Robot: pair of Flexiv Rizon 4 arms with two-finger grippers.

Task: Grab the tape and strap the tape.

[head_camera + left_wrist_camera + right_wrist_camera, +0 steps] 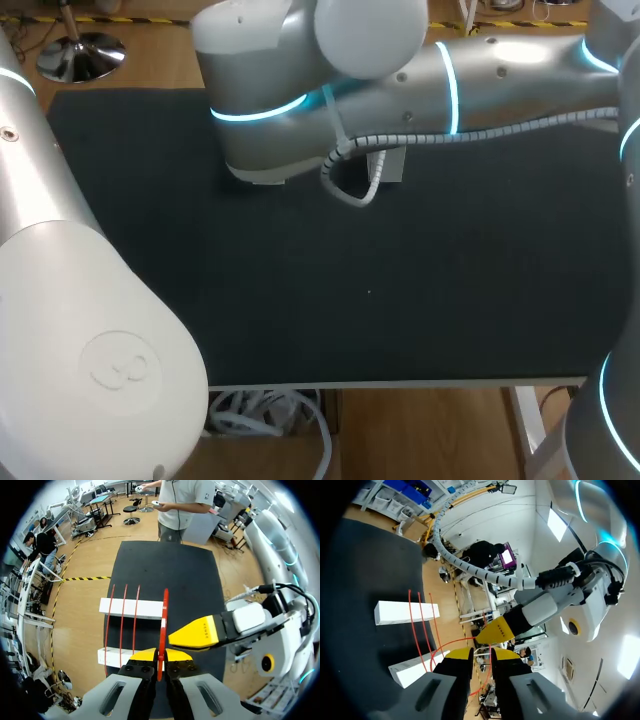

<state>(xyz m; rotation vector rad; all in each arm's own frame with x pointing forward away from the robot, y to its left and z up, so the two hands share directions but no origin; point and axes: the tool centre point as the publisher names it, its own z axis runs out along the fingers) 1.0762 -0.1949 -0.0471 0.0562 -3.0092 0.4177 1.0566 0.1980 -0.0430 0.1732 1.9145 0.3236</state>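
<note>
Red band: the thin red tape (163,615) stands on edge and rises straight ahead of the left tool (161,656), over the black mat-covered desk (400,280)
Left tool: pinched narrow, with a yellow tip pressed on each side of the tape, so it has hold of it
Right tool (482,655): in its own wrist view the tape comes up through its gap and curls away in a round loop; I cannot tell whether it is really gripping
Meeting point: in the left wrist view one yellow tip of the right tool sits just beside the tape, right above the left tool, so the two tools are very near each other
White blocks: two long white rectangular bars (131,608) (116,656) lie side by side on the desk, apart from each other, on one side of the held tape
Red strips: three thin red lines (123,625) run across both bars, parallel to one another
Arms: in the head view the silver left arm (70,340) fills the near left corner, and the silver right arm (400,90) stretches in across the far side of the desk; both tools are hidden in that view
</note>
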